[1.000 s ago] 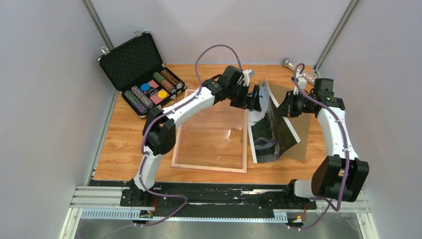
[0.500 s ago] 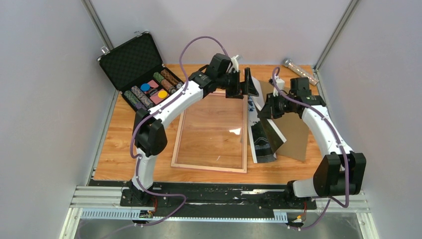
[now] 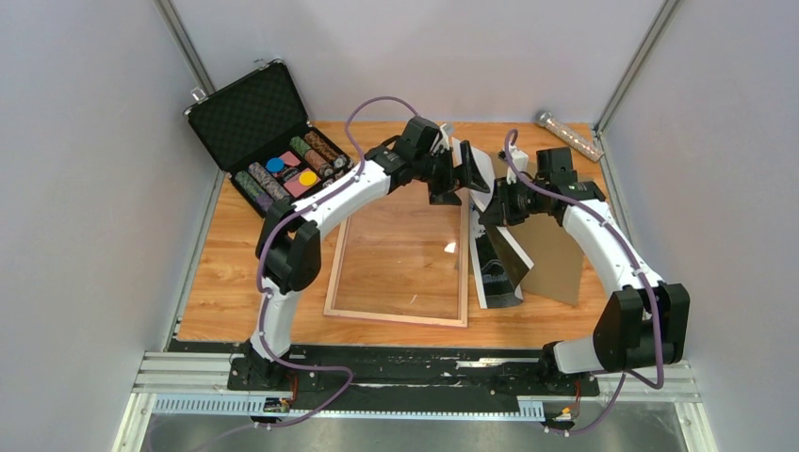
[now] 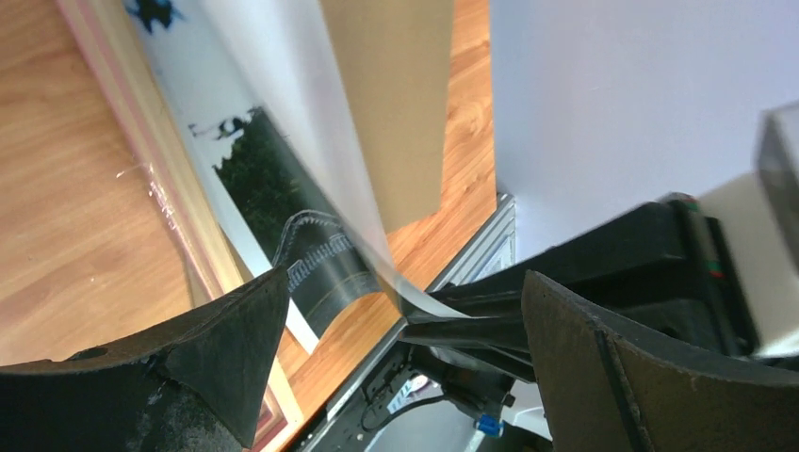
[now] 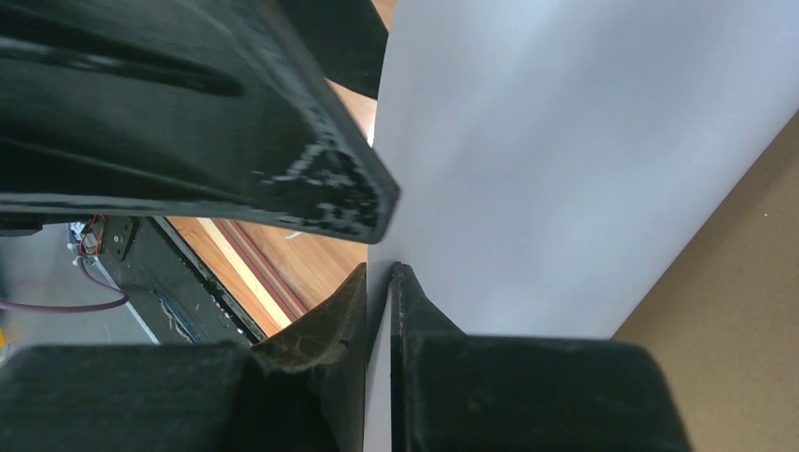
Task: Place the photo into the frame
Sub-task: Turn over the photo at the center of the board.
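Observation:
The photo (image 3: 497, 266) stands curled up from the table right of the frame (image 3: 344, 250), its lower end lying flat and its white back (image 5: 584, 141) facing the right wrist camera. My right gripper (image 3: 499, 201) is shut on the photo's raised edge; the right wrist view shows the jaws (image 5: 379, 282) pinching the sheet. My left gripper (image 3: 459, 179) is open just left of it, above the frame's far right corner. In the left wrist view, its jaws (image 4: 405, 282) stand wide apart around the photo's edge (image 4: 283, 104) without touching it.
A brown backing board (image 3: 558, 256) lies under and right of the photo. An open black case (image 3: 247, 115) with chip rolls stands at the back left. A clear tube (image 3: 566, 136) lies at the back right. Grey walls close in both sides.
My right gripper has carried the photo's raised edge leftward toward the frame, curling the sheet tighter. My left gripper has pulled back a little and stays open beside that edge.

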